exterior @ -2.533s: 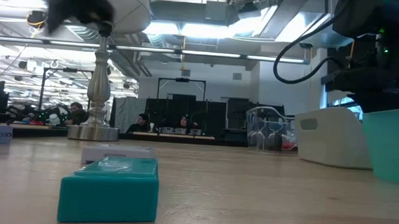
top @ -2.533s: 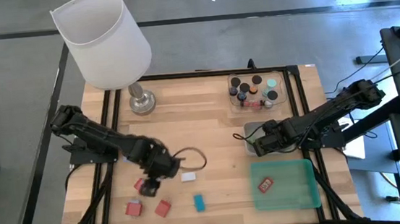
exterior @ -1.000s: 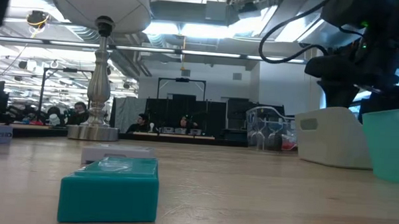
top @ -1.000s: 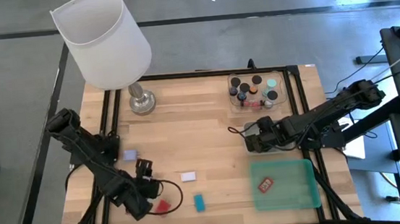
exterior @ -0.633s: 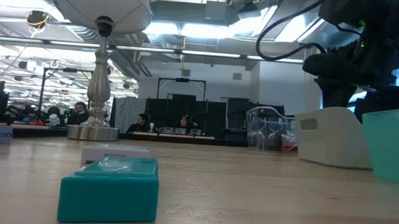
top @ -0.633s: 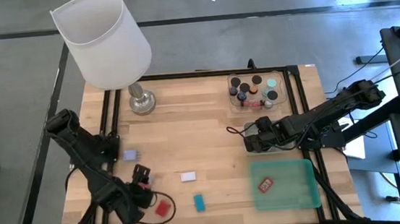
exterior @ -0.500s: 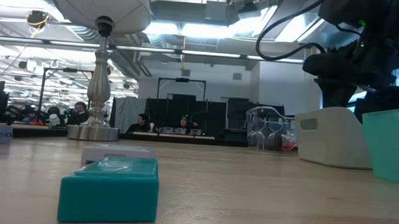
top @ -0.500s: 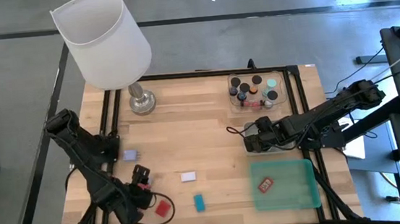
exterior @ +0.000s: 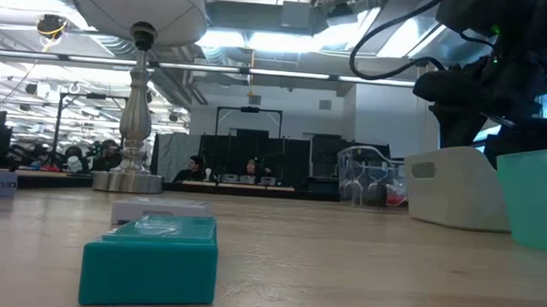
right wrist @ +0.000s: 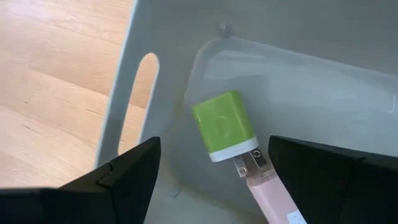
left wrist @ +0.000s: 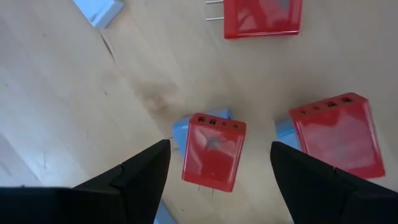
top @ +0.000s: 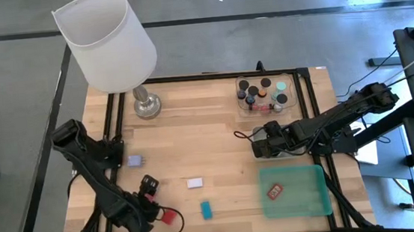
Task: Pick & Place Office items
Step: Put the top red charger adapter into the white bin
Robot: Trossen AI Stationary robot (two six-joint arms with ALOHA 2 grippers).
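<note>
**Over the Red Blocks and the Grey Tray**

Near the front left corner of the table, the left pincer is hanging open over three red blocks. One red block is lying below its two fingers, but the fingers are not touching it. Another red block is lying just beside it, and a third is lying farther off. A lavender block, a white block and a teal block are lying apart on the wood.

The right pincer is hanging open over the grey tray, holding nothing. A green block and a pink block are lying inside it, touching.
</note>
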